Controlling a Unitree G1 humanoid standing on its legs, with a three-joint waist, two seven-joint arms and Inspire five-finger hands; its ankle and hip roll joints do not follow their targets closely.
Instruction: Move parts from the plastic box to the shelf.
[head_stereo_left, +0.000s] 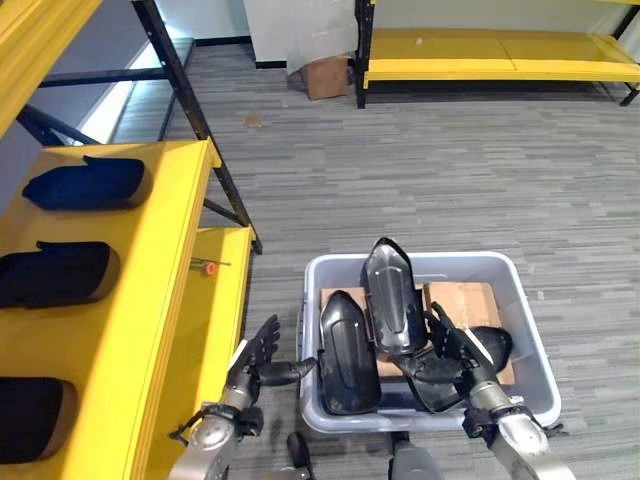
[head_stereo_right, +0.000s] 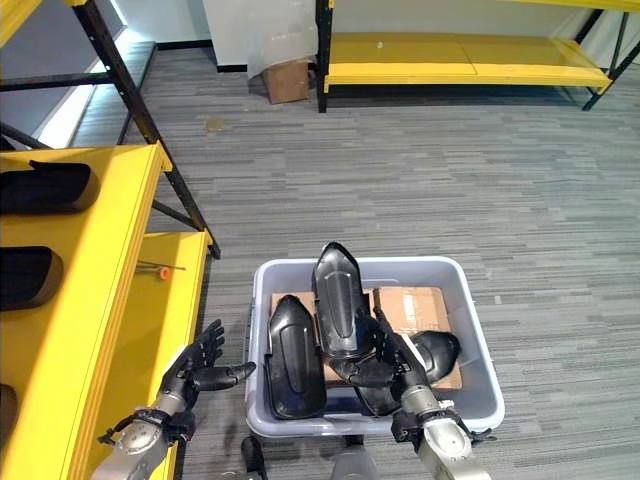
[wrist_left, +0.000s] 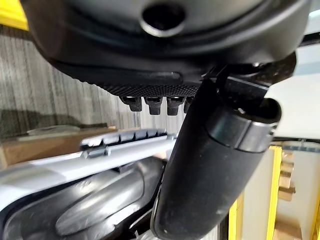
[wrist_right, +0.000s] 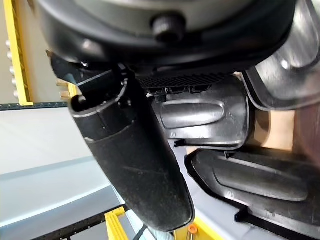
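— How were your hands placed?

— My left hand (head_stereo_left: 262, 362) hung outside the left wall of the pale grey plastic box (head_stereo_left: 530, 330), between that wall and the yellow metal shelf (head_stereo_left: 150, 270). Its fingers were spread and straight, holding nothing, and the thumb reached toward the box rim, close to a glossy black moulded plastic part (head_stereo_left: 347, 352) leaning against the inside of the left wall. I couldn't tell if the thumb touched it.

— And the right?

— My right hand (head_stereo_left: 452, 352) was down inside the box, near its front edge. Its fingers lay against the lower end of a second, taller black moulded part (head_stereo_left: 391, 298) that stood upright in the middle of the box, thumb held apart. Whether I truly gripped it, I couldn't tell.

— What else was in the box?

— A brown cardboard box (head_stereo_left: 462, 300) toward the back right corner, and another black part (head_stereo_left: 490, 345) lying by the right wall.

— Anything already on the shelf?

— Three dark parts (head_stereo_left: 85, 183) lay in a row along its upper level, and a small orange-tipped pin (head_stereo_left: 208, 266) lay on the lower level's back edge.

— Any writing?

— None I could read.
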